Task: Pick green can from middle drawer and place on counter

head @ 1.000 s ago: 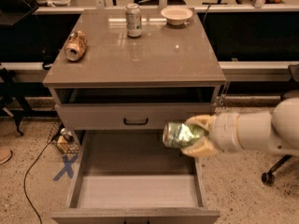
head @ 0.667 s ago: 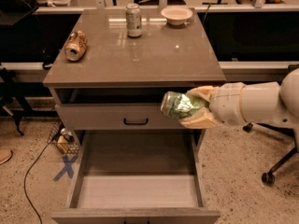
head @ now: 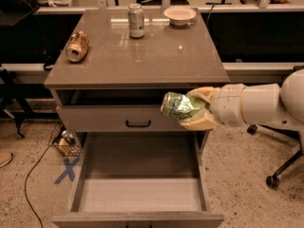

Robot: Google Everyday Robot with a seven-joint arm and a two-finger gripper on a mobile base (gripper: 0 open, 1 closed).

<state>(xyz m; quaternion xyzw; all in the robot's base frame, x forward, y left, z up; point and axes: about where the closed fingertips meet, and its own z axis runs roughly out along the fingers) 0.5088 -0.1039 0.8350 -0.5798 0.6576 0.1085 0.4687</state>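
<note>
Change: green can [head: 178,106] and gripper [head: 188,109] are riding higher than a second ago, now level with the closed top drawer front [head: 109,118].
Green can: lying sideways in mid-air, just below the counter [head: 156,63] edge, above the middle drawer [head: 142,194].
Gripper: tan fingers [head: 199,122] are pinching the can, reaching in from the right.
Middle drawer: standing pulled out toward the near side.
Counter: carrying a tipped tan-gold can [head: 77,46] at left, with an upright silver-and-green can [head: 136,20] and a bowl [head: 179,15] at the far edge.
</note>
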